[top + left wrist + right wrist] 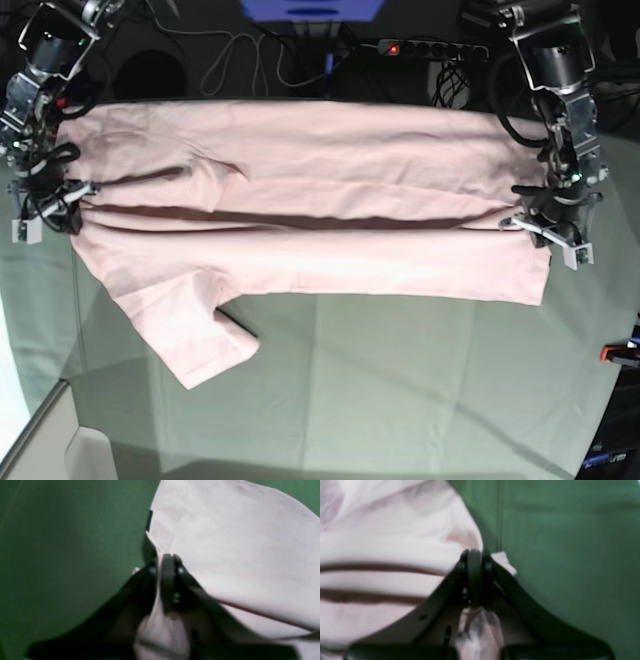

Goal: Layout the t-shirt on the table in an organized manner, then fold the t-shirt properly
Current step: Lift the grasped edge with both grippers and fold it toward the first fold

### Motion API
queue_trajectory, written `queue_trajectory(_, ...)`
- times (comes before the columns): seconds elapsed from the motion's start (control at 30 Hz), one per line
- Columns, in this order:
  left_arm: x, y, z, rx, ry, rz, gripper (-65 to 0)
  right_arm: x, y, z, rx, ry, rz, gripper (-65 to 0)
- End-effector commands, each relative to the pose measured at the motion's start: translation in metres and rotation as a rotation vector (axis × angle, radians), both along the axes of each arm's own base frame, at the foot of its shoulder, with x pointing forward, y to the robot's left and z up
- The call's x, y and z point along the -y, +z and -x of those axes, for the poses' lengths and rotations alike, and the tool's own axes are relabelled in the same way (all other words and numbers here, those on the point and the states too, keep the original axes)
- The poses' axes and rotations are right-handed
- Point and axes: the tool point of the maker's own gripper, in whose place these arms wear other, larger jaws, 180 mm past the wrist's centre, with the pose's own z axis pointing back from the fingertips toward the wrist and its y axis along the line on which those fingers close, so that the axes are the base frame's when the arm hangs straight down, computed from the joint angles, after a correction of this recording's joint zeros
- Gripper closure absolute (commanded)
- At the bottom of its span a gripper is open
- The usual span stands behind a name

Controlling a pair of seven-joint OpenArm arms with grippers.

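Base view: thin pink t-shirt (330, 225), seemingly creased lengthwise.

Black, seemingly screw-studded claw (475, 562)

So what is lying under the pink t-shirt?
Under the t-shirt only the table and its grey-green cloth show, around the edges. Anything beneath the shirt's middle is covered.

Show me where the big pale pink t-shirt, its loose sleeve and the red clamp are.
Pale pink cotton t-shirt (330, 265): base view, smooth middle of the body.
Short sleeve (205, 345): base view, the flap nearest the camera.
Small red clamp (618, 352): base view, its red grip at the table's edge.
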Motion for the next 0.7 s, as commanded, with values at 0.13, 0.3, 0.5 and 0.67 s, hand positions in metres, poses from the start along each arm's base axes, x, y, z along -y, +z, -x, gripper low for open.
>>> queue_trajectory(0.13,-0.011,0.024,-0.009,0.066,0.007,-0.042,-27.6,0.021,0.023,-0.011,0.062,-0.015,0.044,-20.1)
queue_trajectory(0.3,-0.03,0.065,-0.007,0.187,0.095,-0.069,-28.3,0.039,0.05,-0.006,0.116,-0.045,0.11,-31.6)
queue_trajectory(0.5,-0.042,0.081,-0.037,0.233,0.123,-0.058,-28.4,0.031,0.068,-0.023,0.178,-0.042,0.115,-33.5)
queue_trajectory(0.67,-0.033,0.06,-0.073,0.168,0.073,-0.009,-28.4,0.022,0.069,-0.043,0.191,-0.032,0.083,-33.5)
